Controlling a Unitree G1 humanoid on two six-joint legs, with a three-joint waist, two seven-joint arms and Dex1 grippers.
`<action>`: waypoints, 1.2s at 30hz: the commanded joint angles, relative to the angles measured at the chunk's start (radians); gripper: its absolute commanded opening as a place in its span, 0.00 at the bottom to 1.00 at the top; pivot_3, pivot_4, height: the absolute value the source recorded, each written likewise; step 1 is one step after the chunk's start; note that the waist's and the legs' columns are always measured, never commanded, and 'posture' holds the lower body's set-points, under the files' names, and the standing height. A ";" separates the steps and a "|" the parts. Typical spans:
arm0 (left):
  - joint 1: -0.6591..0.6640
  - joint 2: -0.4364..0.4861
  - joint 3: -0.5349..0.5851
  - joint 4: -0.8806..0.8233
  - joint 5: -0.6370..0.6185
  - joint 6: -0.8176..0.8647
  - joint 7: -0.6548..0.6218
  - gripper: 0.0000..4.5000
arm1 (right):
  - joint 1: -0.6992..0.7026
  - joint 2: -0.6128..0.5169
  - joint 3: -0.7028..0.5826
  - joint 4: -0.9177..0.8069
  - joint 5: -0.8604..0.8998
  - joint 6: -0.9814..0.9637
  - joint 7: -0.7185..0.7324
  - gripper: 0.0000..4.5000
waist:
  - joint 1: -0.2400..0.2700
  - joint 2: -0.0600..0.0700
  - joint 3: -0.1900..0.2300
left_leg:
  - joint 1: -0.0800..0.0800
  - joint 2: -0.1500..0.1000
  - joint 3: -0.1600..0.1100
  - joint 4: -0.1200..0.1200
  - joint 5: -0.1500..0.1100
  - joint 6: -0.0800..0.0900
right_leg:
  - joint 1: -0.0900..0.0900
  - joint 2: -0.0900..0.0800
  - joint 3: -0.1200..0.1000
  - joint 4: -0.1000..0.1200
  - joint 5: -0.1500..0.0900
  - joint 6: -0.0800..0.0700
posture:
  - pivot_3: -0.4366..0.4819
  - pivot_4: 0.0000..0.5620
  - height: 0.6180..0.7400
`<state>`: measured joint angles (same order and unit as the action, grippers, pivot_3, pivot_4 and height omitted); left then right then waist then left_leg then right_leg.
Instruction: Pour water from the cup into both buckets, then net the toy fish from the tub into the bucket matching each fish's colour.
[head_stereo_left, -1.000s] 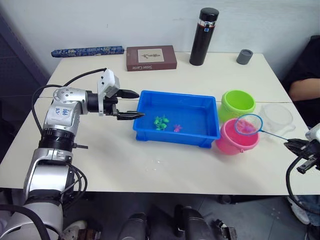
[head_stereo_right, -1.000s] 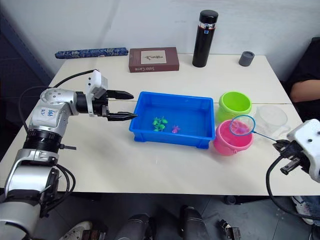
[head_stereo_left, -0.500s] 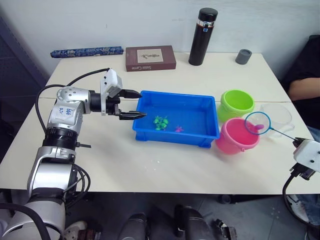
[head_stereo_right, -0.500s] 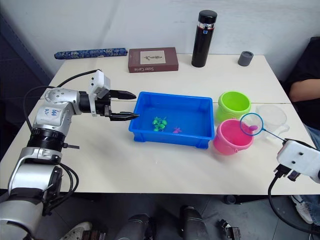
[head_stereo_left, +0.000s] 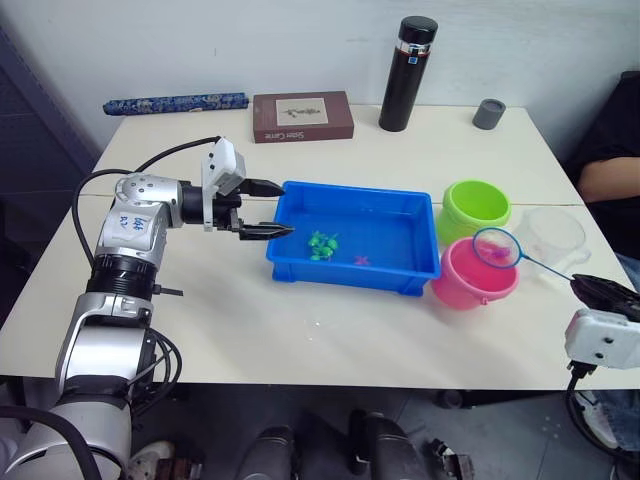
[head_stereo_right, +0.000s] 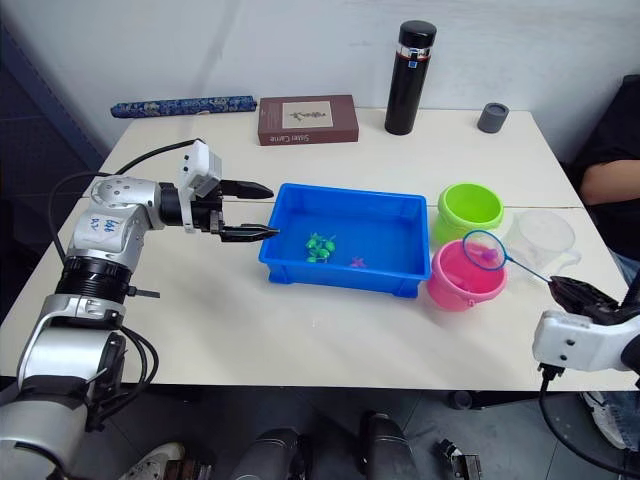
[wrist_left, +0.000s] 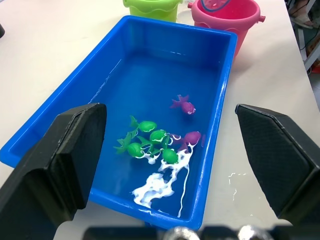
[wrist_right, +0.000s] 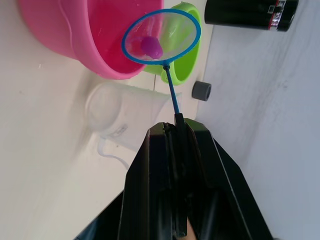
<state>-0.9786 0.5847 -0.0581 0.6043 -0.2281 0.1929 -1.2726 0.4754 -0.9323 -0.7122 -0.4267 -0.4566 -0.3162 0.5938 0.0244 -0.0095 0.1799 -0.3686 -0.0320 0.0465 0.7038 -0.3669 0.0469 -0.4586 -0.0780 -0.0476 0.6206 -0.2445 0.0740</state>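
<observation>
L gripper (head_stereo_left: 268, 208) hovers at the left end of the tub (head_stereo_left: 300, 262), fingers spread wide w/ nothing between them; in the left wrist view the two pads (wrist_left: 55, 150) flank the tub's length, apart from its walls.

Tub sits mid-table, shallow water inside. Green fish (wrist_left: 150, 143) bunch together in a cluster in the tub's front-left part; one magenta fish (wrist_left: 192, 137) touches that cluster, a 2nd magenta fish (wrist_left: 183, 105) lies a bit apart from it, toward the buckets. White glare streaks on the water by the cluster.

Behind the tub, by the wall: blue patterned roll (head_stereo_left: 175, 102), brown book (head_stereo_left: 301, 115), black flask (head_stereo_left: 407, 73) upright, small grey cap (head_stereo_left: 487, 113).

Right of the tub: green bucket (head_stereo_left: 477, 210) behind, pink bucket (head_stereo_left: 476, 278) in front, the two touching or nearly so; pink one just beside the tub's right end.

Net (head_stereo_left: 497, 247) hoop hangs over the pink bucket's rim, on the side nearer the green bucket, w/ a magenta fish (wrist_right: 150, 46) in the mesh. Handle runs down-right to the R gripper (head_stereo_left: 598, 291), whose fingers are pressed together on the handle's end.

Clear cup (head_stereo_left: 554, 233) stands right of the buckets, under the net handle. A person's arm (head_stereo_left: 608, 178) at the far right edge, past the table.
</observation>
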 joint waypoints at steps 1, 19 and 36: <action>-0.016 -0.003 0.015 -0.020 -0.008 -0.013 -0.005 0.99 | -0.001 0.016 -0.048 -0.013 -0.069 -0.067 -0.065 0.00 | -0.001 0.000 0.000 | 0.000 0.000 0.000 0.000 0.000 0.000 | 0.000 0.000 0.000 0.000 0.000 0.000 | 0.48 0.27 1.00; -0.016 -0.017 0.016 -0.024 -0.011 -0.011 -0.018 0.99 | 0.027 0.079 -0.114 -0.019 -0.282 -0.241 -0.281 0.00 | -0.001 0.000 0.000 | 0.006 0.000 0.000 0.000 0.000 0.000 | 0.006 0.000 0.001 -0.001 0.000 0.000 | 0.48 0.27 1.00; 0.089 0.083 0.075 -0.178 -0.034 0.101 0.035 0.99 | -0.483 -0.036 0.326 -0.090 0.272 0.327 0.129 0.00 | -0.024 0.000 0.000 | 0.015 0.002 -0.001 -0.001 0.000 0.000 | 0.015 -0.001 0.000 -0.002 0.000 0.000 | 0.48 0.27 1.00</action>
<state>-0.8966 0.6451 -0.0134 0.4890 -0.2370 0.2744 -1.2496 0.0398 -0.9571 -0.4327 -0.4772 -0.2640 -0.1106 0.6621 0.0006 -0.0096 0.1799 -0.3541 -0.0300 0.0453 0.7025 -0.3672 0.0472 -0.4435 -0.0786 -0.0472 0.6191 -0.2448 0.0735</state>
